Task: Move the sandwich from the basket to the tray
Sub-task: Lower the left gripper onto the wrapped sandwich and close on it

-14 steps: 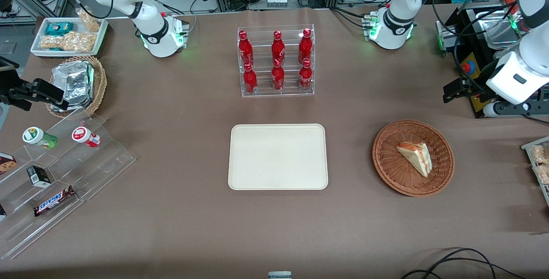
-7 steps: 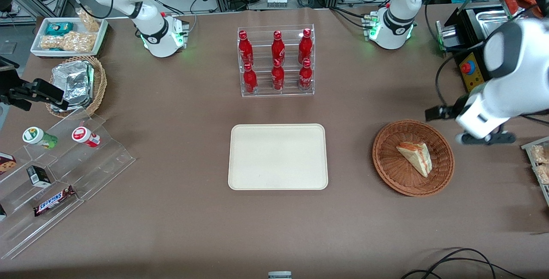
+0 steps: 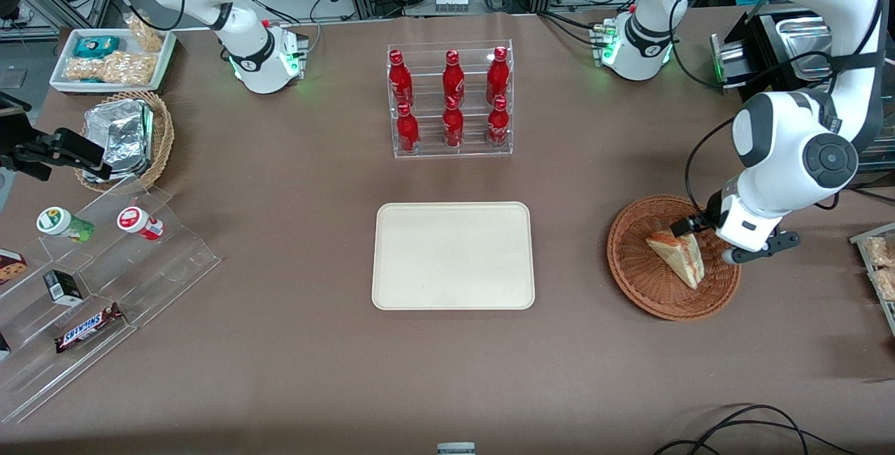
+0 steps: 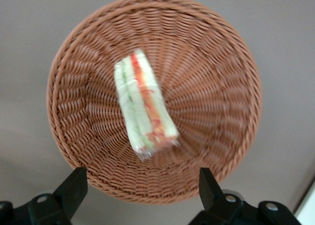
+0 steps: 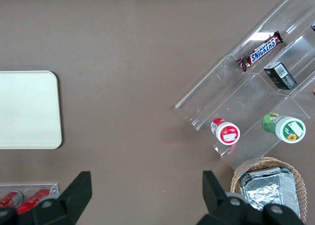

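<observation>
The tray (image 3: 453,256) is lying flat near the middle of the table (image 3: 294,371), nearer the front camera than the clear rack of red bottles (image 3: 451,100). It is a cream, matte rectangle with rounded corners and a low rim, and nothing is sitting on it.

Toward the working arm's end of the table, the basket (image 3: 640,277) is resting well in from the table's edge. It is shallow, round and reddish-brown, and its tight wicker weave is making a ribbed, slightly dished floor. The sandwich (image 3: 677,256) is standing in it, a little off the centre, on its edge. It is a pale triangular wedge showing soft white bread with green and orange-red layers, and a glossy sheen is suggesting a thin clear wrap.

It is probably light, squashy and a bit slippery, so a gentle pinch across the two bread faces at the thick end is looking safest; squeezing the thin tip would likely crush or tilt it.

The gripper (image 4: 142,188) is hovering above the basket's rim, over the sandwich's broad end, with its fingers (image 4: 74,188) spread wide and holding nothing.
</observation>
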